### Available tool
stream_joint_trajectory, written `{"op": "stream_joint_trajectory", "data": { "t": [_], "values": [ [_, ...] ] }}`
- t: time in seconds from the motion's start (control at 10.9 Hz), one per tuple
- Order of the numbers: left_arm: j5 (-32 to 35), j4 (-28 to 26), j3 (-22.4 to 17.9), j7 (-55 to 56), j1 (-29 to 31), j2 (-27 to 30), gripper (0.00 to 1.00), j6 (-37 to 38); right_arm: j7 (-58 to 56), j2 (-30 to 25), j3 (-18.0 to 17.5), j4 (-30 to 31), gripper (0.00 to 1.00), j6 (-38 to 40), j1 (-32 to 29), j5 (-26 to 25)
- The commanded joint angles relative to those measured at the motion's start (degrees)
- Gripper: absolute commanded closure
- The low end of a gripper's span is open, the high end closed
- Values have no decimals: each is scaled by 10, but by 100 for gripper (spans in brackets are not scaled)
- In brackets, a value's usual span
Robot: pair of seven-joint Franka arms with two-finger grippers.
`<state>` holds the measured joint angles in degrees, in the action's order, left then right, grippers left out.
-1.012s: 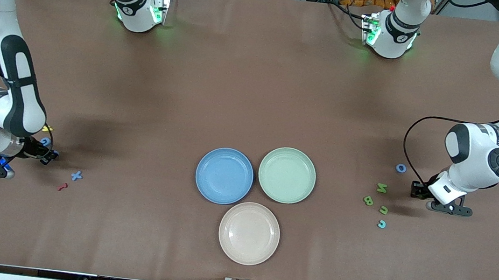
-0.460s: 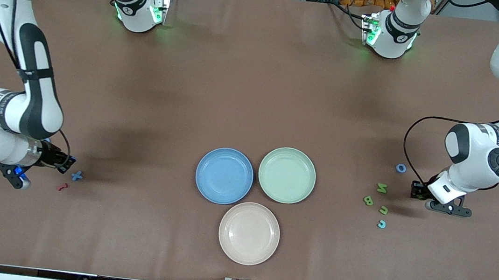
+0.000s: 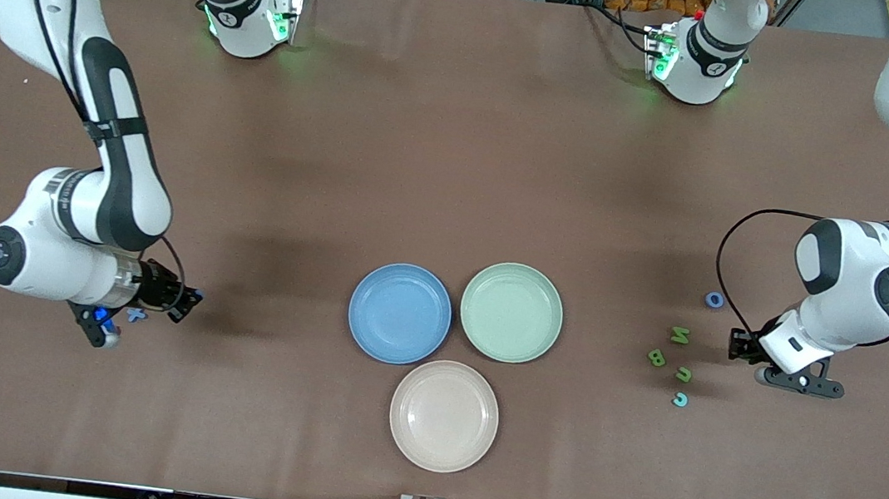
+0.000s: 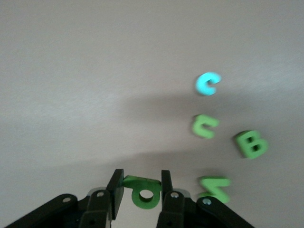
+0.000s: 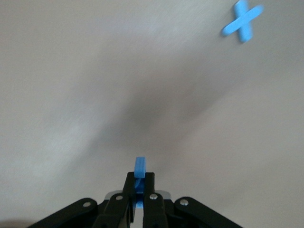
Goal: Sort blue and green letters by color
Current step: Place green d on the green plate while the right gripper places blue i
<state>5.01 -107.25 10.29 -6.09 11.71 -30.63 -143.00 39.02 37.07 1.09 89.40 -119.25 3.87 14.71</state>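
Note:
My right gripper (image 3: 185, 305) is shut on a thin blue letter (image 5: 139, 170), held edge-on over bare table between the blue X (image 3: 136, 315) and the blue plate (image 3: 400, 312). The X (image 5: 242, 20) lies flat, half hidden under the right wrist in the front view. My left gripper (image 3: 736, 345) is shut on a green P-shaped letter (image 4: 143, 191), low over the table beside the green N (image 3: 680, 336). Near it lie a green B (image 3: 656, 357), a small green curved letter (image 3: 683, 374), a light blue C (image 3: 679, 399) and a blue O (image 3: 713, 299). The green plate (image 3: 511, 311) is empty.
A beige plate (image 3: 444, 415) sits nearer the front camera, close to the blue and green plates. The brown table (image 3: 455, 159) stretches wide between the plates and the arm bases. A black cable (image 3: 725, 248) loops off the left wrist above the letters.
The right arm has swung from its end of the table toward the plates with the blue letter, passing over the X. The left gripper has shifted slightly with the green letter.

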Motion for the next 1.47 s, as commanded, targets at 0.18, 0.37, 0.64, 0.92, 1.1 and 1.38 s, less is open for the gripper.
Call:
{"op": "stream_joint_trajectory", "data": {
  "t": [0.18, 0.37, 0.64, 0.92, 1.1, 1.38],
  "values": [
    [7, 33, 19, 187, -88, 14, 84, 51, 3, 6, -2, -15, 100, -47, 77, 19],
    [5, 75, 24, 270, -138, 12, 84, 103, 2, 6, -2, -16, 100, -65, 125, 17],
    [5, 107, 24, 362, -193, 0, 83, 117, 34, 14, -2, -27, 100, -112, 187, 28],
    [4, 131, 24, 441, -236, -19, 84, 117, 112, 32, -2, -30, 100, -168, 241, 30],
    [4, 145, 24, 483, -263, -35, 84, 117, 165, 48, -2, -51, 99, -188, 259, 30],
    [4, 171, 24, 547, -302, -69, 83, 117, 202, 53, -1, -58, 4, -190, 283, 28]
  ]
}}
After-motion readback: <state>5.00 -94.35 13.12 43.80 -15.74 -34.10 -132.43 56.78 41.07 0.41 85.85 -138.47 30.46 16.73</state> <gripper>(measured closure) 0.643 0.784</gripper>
